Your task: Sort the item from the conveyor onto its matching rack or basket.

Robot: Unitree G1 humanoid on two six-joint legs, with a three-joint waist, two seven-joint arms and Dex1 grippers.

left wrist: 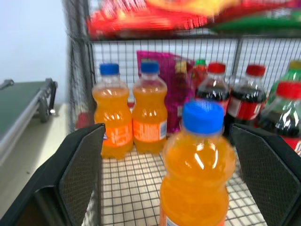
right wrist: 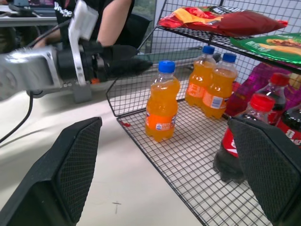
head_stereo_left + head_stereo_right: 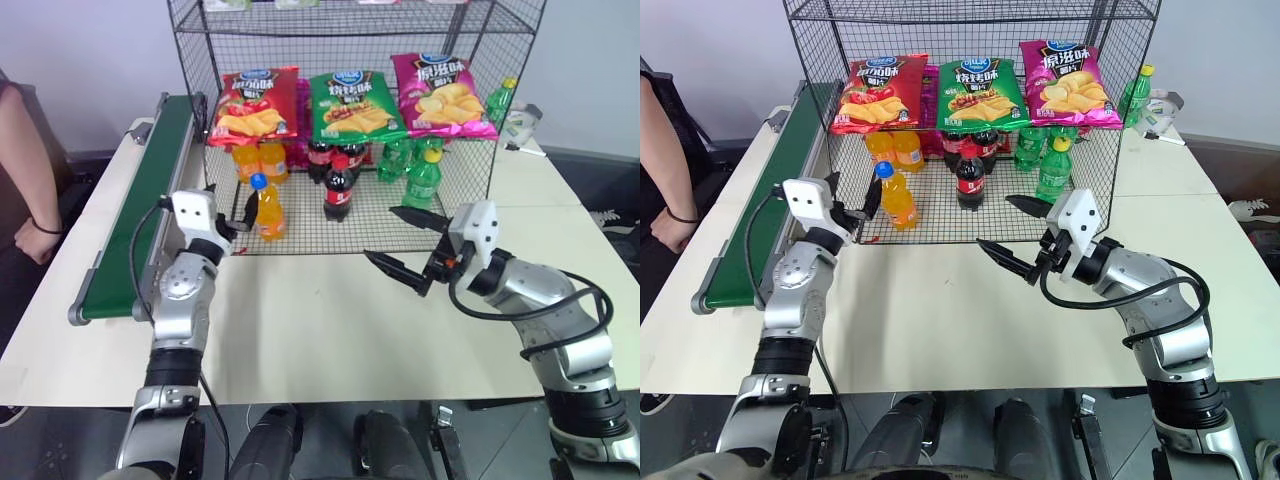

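Partly cut off, the rack (image 3: 470, 190) rises past the frame; its orange bottle (image 3: 268, 208) stands free between wide left fingers (image 1: 84, 172); right fingers (image 2: 75, 160) wide over the pale table (image 3: 300, 330)

person (image 3: 25, 170): cut off by frame edge, one arm visible | rack (image 3: 200, 40): top cropped | orange soda bottle (image 1: 195, 174): blurred, bottom cut off

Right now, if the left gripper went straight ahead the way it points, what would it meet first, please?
Most likely the small clear orange-soda bottle with the blue cap, standing directly ahead between the left gripper's open fingers on the black wire-mesh rack's bottom tier.
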